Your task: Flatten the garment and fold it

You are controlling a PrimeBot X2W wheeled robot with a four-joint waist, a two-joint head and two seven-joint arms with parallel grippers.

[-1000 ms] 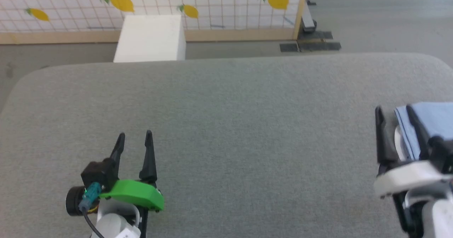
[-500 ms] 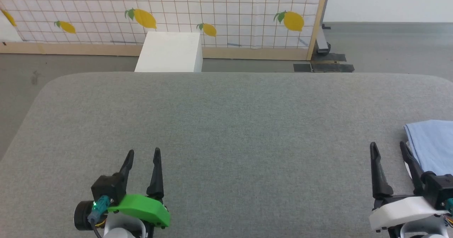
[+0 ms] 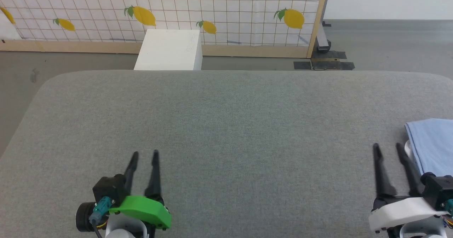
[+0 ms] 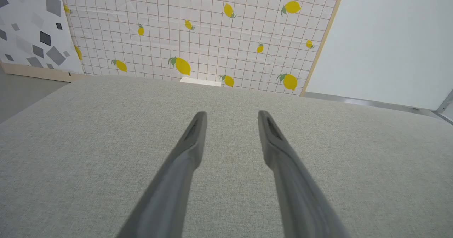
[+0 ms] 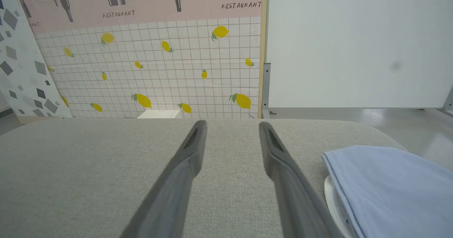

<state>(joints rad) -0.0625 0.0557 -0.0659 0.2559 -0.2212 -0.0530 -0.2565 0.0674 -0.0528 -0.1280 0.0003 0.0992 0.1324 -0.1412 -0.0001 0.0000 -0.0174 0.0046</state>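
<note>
The garment (image 3: 433, 144) is a light-blue folded cloth with a white piece under its left edge. It lies at the far right of the grey padded table (image 3: 226, 125), and the right wrist view has it low on the right (image 5: 393, 185). My right gripper (image 3: 388, 146) hovers just left of it, open and empty, clear of the cloth (image 5: 231, 125). At the near left of the table my left gripper (image 3: 144, 154) is open too, with bare table between its fingers (image 4: 231, 114).
A white box (image 3: 169, 50) stands on the floor beyond the table's far edge. Behind it runs a lemon-print tiled screen (image 3: 159, 8) in a wooden frame. Grey floor and a plain white wall (image 5: 354, 43) lie to the right.
The head camera tilted up, shifting the picture down. Both grippers' fingers have drawn slightly closer together. The right gripper now sits left of the garment rather than across its edge.
</note>
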